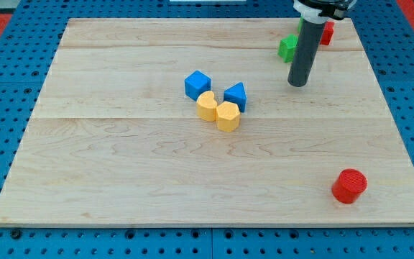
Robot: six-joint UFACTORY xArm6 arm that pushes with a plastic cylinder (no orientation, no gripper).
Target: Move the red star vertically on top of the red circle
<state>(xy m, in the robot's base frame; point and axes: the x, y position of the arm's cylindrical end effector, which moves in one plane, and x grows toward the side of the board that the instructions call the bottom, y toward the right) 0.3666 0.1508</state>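
Note:
The red star (327, 32) lies near the board's top right edge, partly hidden behind my rod. The red circle (349, 185) stands near the bottom right corner. My tip (297, 82) rests on the board below and left of the red star, just below the green block (287, 47), and far above the red circle.
A blue cube (198, 84), a blue triangle (236, 96), a yellow heart-shaped block (206, 106) and a yellow hexagon (228, 116) cluster near the board's middle. The wooden board (121, 180) lies on a blue perforated table.

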